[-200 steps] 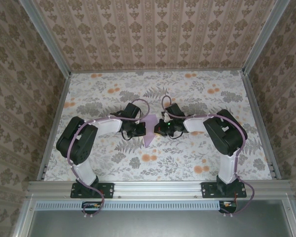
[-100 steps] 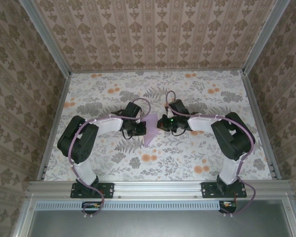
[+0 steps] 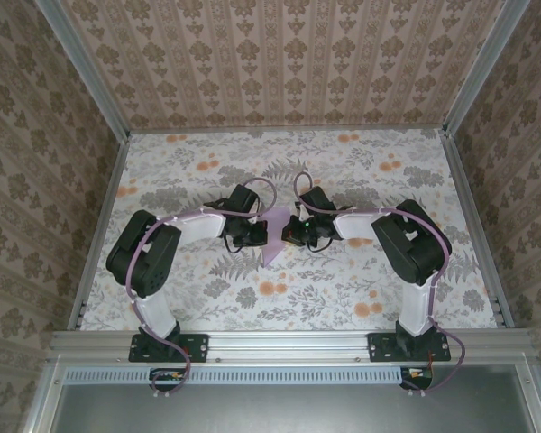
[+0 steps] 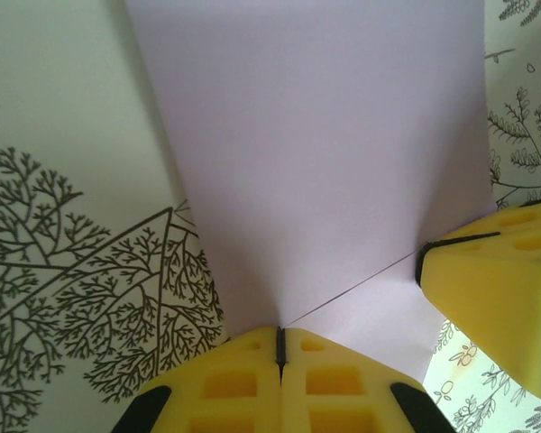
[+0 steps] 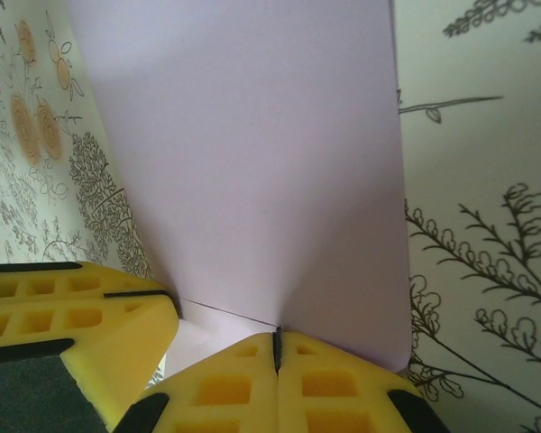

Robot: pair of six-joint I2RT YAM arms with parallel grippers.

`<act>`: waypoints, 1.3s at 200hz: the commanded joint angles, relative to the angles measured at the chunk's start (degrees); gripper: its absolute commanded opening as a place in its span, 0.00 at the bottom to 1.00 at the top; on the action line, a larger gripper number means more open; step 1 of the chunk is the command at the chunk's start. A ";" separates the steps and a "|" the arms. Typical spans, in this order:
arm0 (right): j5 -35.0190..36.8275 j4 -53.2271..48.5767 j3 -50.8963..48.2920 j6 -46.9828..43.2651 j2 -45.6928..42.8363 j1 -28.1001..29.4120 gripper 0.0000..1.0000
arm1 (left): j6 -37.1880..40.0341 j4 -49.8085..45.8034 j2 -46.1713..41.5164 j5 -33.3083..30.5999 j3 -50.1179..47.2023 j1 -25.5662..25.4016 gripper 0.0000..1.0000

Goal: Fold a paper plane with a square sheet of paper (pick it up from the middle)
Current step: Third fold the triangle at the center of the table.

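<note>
The square sheet of paper [image 3: 274, 227] is lilac and creased, and it tapers to a point toward the near edge of the table. It hangs between my two grippers at the table's middle. My left gripper [image 3: 260, 233] pinches its left side and my right gripper [image 3: 288, 234] its right side. In the left wrist view the yellow fingers [image 4: 243, 379] of the left gripper [image 4: 280, 338] are shut on the paper [image 4: 325, 153] where a thin fold line ends. In the right wrist view the right gripper [image 5: 277, 341] is shut on the paper [image 5: 252, 153] at the other end of that line.
The floral table [image 3: 343, 289] is walled by patterned panels on the left, back and right, with metal rails [image 3: 99, 225] along its edges. Each wrist view shows the other gripper's yellow finger [image 4: 496, 298] [image 5: 72, 316] close beside, so the two grippers nearly meet.
Both grippers stay shut on the paper. The right arm's elbow swung out to the right and came back. The paper shifted only slightly.
</note>
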 commanded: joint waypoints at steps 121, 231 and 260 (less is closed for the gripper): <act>7.21 -6.25 -2.58 5.80 2.72 -0.11 0.02 | -19.85 12.86 -13.13 0.41 -10.78 -7.79 0.14; 6.77 -6.57 -2.51 6.09 3.16 -0.31 0.02 | -21.32 10.91 -6.59 -2.11 -10.76 -8.15 0.16; 6.82 -6.87 -2.49 6.00 3.16 -0.29 0.02 | -21.40 10.54 -6.40 -2.75 -11.65 -7.63 0.16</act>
